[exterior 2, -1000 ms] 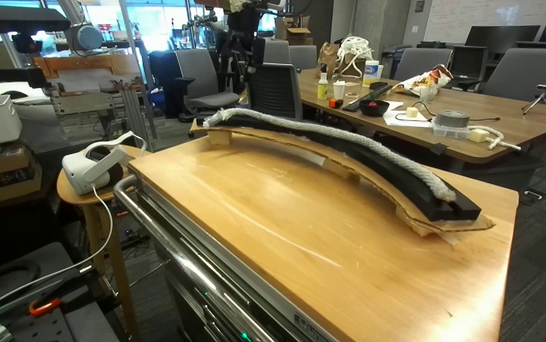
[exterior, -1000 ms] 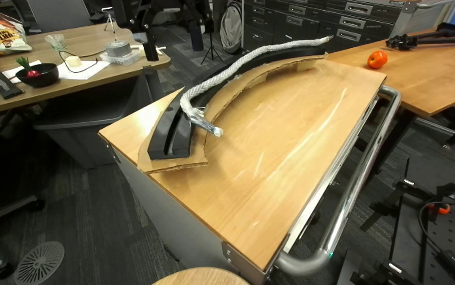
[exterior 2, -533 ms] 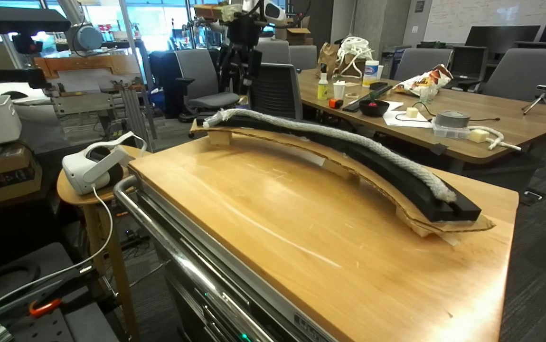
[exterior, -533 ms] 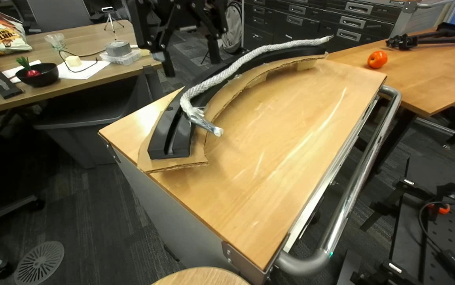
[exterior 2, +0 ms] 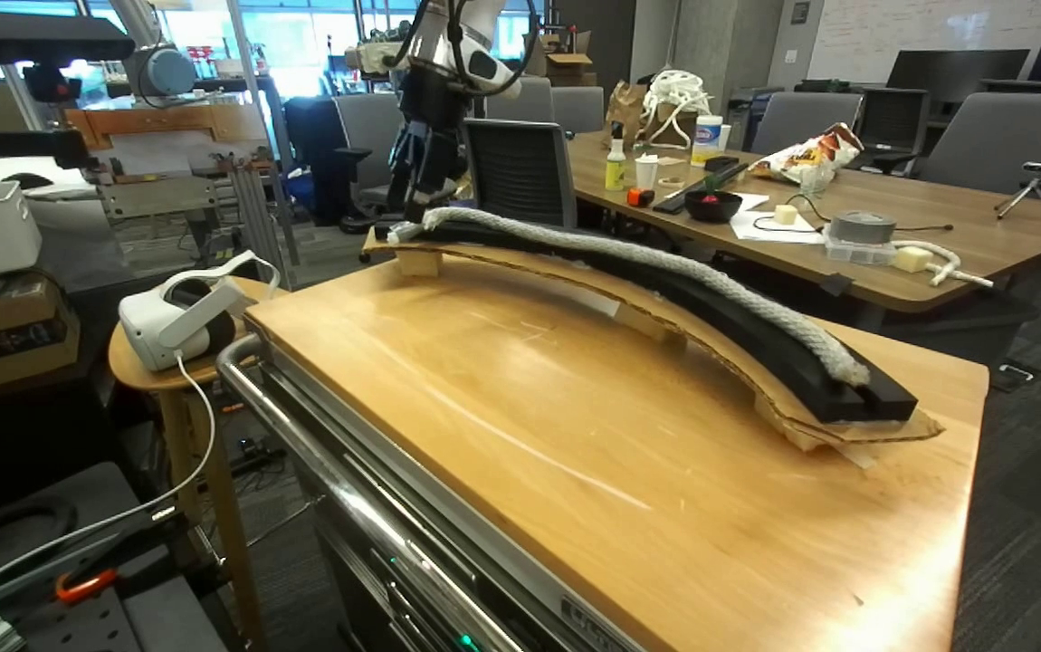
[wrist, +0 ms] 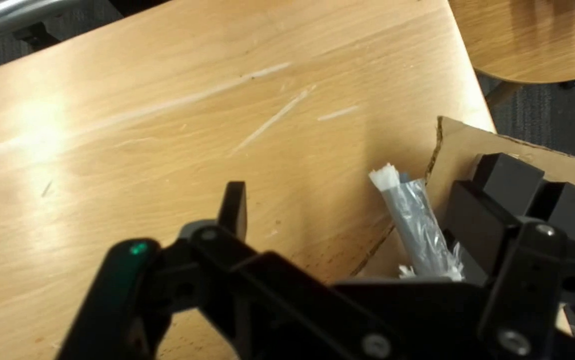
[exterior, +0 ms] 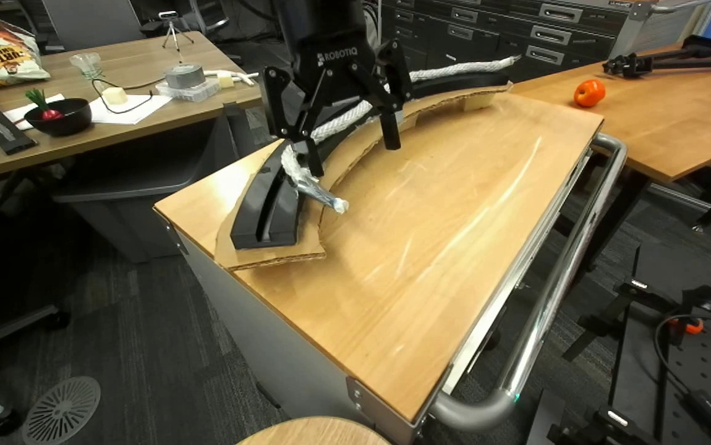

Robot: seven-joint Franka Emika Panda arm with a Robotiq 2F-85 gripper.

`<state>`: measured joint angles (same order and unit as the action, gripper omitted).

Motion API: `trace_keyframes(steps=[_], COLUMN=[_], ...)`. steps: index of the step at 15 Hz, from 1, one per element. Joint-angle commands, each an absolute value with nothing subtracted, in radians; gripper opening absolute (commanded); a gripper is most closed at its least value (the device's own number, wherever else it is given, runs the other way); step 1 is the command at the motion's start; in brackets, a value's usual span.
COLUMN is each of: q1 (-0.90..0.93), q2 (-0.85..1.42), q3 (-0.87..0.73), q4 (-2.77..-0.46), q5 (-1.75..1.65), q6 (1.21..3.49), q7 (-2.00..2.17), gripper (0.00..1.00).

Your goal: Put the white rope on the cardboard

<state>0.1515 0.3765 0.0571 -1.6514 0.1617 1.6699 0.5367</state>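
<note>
The white rope (exterior: 460,69) (exterior 2: 665,256) lies along the black-topped, arc-shaped cardboard (exterior: 269,255) (exterior 2: 923,426). One end, wrapped in shiny grey tape, bends off the black face and sticks out past the inner tan edge. My gripper (exterior: 353,156) stands wide open near this bend, one finger hiding a bit of rope in an exterior view. From the wrist, the taped rope end (wrist: 412,220) shows between the spread fingers of the gripper (wrist: 355,210), closer to the right finger, with nothing gripped. The cardboard (wrist: 460,137) is partly covered by that finger.
A wooden tabletop (exterior: 430,259) carries the cardboard, with a metal rail (exterior: 553,309) along its side. On a neighbouring table are a black bowl (exterior: 59,117) and a grey tape roll (exterior: 185,76). A white headset (exterior 2: 176,312) rests on a stool.
My gripper has come down and across, from behind the cardboard to just over the rope's taped end, its jaws staying apart. Rope and cardboard have kept their places.
</note>
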Motion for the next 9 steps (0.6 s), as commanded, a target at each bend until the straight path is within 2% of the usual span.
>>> trace_keyframes(steps=[1,9], q1=[0.17,0.268], q2=[0.417,0.526], q3=[0.054,0.065], q4=[-1.606,-1.5], q5=[0.148,-0.101], q6=[1.682,1.739], q7=[0.541,0.439], gripper=[1.0,1.0])
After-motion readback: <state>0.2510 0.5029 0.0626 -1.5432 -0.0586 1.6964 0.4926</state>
